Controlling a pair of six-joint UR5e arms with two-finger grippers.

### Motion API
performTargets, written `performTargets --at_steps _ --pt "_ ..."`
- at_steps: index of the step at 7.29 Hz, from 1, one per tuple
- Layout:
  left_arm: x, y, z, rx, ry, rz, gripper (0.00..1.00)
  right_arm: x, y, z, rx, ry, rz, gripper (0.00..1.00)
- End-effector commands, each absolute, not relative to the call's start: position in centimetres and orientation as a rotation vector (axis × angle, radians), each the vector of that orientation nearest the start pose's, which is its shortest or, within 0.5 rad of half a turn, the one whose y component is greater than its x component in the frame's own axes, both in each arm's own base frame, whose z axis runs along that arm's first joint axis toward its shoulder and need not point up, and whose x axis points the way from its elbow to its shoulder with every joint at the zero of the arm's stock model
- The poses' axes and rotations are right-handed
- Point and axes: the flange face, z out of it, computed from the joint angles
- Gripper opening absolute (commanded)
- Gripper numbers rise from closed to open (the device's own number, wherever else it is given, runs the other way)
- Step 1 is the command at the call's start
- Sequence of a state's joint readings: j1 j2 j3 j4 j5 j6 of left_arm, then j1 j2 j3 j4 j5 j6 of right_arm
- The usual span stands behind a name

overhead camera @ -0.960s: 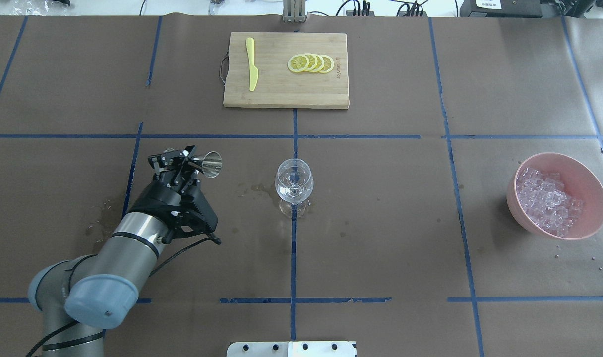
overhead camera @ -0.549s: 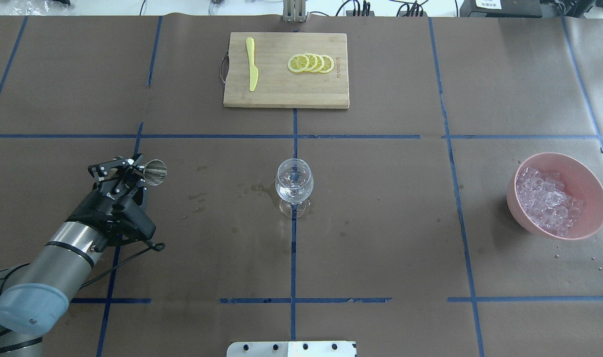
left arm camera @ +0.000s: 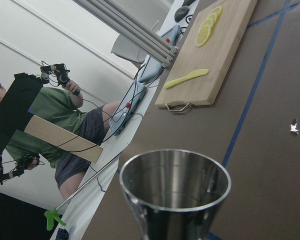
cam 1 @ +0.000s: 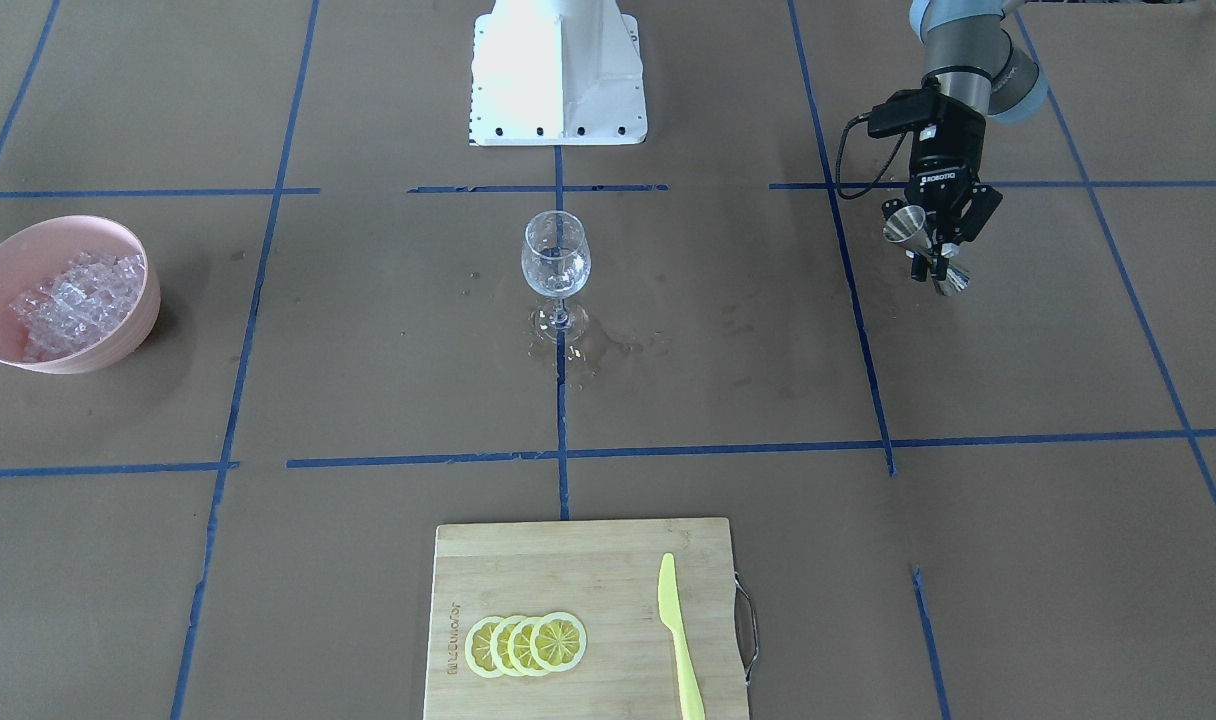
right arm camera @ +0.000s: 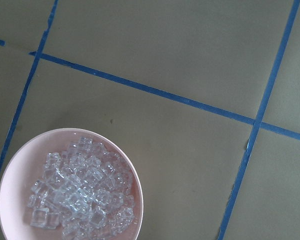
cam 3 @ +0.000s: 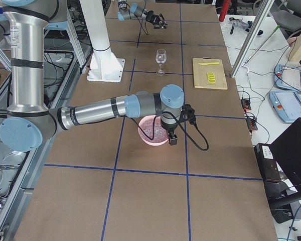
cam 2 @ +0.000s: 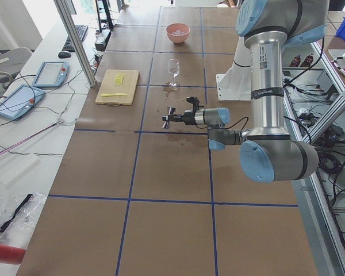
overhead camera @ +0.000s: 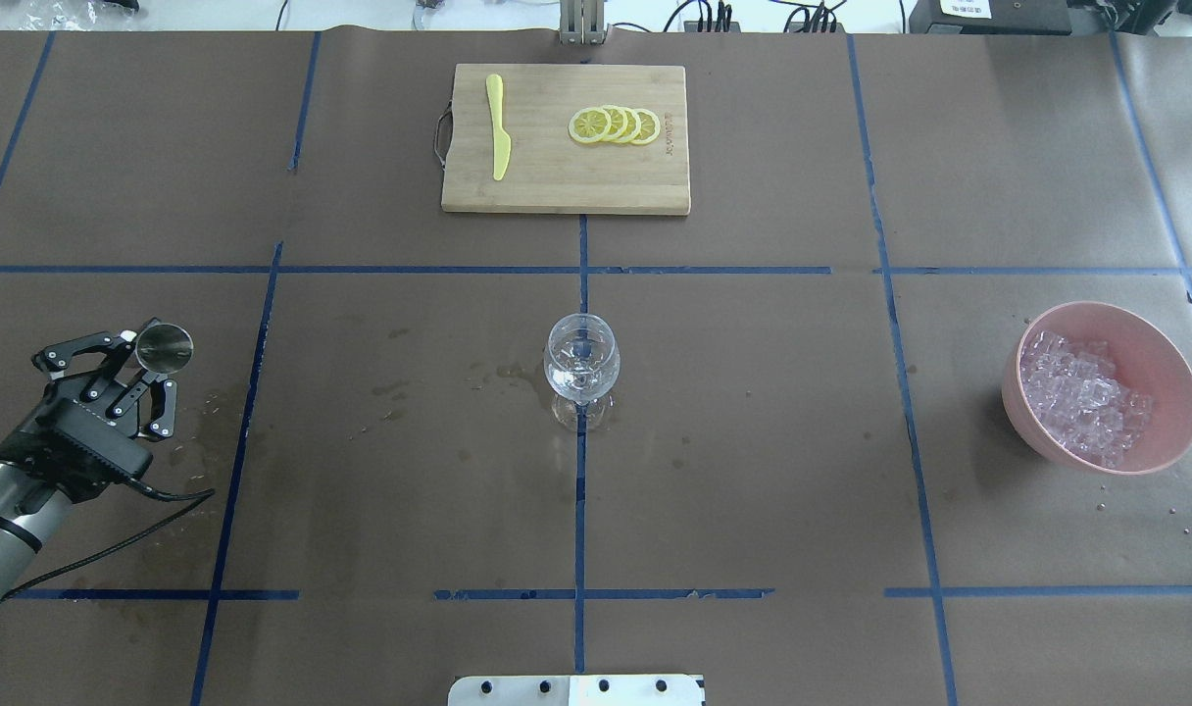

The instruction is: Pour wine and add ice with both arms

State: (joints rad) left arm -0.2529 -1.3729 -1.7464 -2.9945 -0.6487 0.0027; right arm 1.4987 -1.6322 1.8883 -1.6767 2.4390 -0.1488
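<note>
Between steps, by the look of it: pouring side still moving aside, ice side about to begin. Left gripper (overhead camera: 143, 365) clamped on the waist of a steel jigger (cam 1: 908, 227), held above the paper-covered table (overhead camera: 753, 490) near its left end, well apart from the wine glass (overhead camera: 581, 365). Wine glass upright at the table's middle, wet patches (overhead camera: 503, 373) beside its foot; too clear to judge any fill. Ice (overhead camera: 1081, 392) heaped in a pink bowl (overhead camera: 1172, 392) near the right end, far from the glass. Right gripper (cam 3: 171, 140) poised over that bowl, seen in the right-side view only, fingers outside the wrist camera's frame, so cannot tell whether apart or together. Next, probably: come straight down over the heap with fingers spread, close on one cube, lift, carry across to the glass and release low over the rim. Worth minding: small, slick cubes likely to slip or scatter, and a tall stemmed glass easily knocked by a careless approach.
</note>
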Motion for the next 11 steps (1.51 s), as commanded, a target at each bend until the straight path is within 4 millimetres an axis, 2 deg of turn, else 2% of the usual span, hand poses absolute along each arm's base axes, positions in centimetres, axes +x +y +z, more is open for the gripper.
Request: performTargets --at_steps 1,4,5,7,8,9,11 --pt "30.4 -30.3 52.4 1.450 0.177 0.379 0.00 2.4 -46.4 53.6 0.174 -0.863 -0.272 1.00" --pt "30.7 -30.3 54.7 1.334 0.493 -0.007 0.00 2.4 -46.4 53.6 0.174 -0.863 -0.272 1.00" --pt "30.9 -30.3 57.2 1.294 0.553 -0.139 0.00 2.4 -46.4 53.5 0.176 -0.863 -0.272 1.00" --pt "30.8 -30.3 58.4 1.298 0.532 -0.171 0.00 2.4 -46.4 53.5 0.177 -0.863 -0.273 1.00" --pt "30.9 -30.2 57.9 1.296 0.603 -0.265 0.00 2.4 -46.4 53.4 0.179 -0.865 -0.274 1.00" --pt "31.0 -30.1 58.8 1.272 0.649 -0.323 0.00 2.4 -46.4 53.4 0.179 -0.865 -0.274 1.00" --pt "31.8 -29.2 58.8 1.232 0.732 -0.372 0.00 2.4 -46.4 53.4 0.178 -0.865 -0.272 1.00"
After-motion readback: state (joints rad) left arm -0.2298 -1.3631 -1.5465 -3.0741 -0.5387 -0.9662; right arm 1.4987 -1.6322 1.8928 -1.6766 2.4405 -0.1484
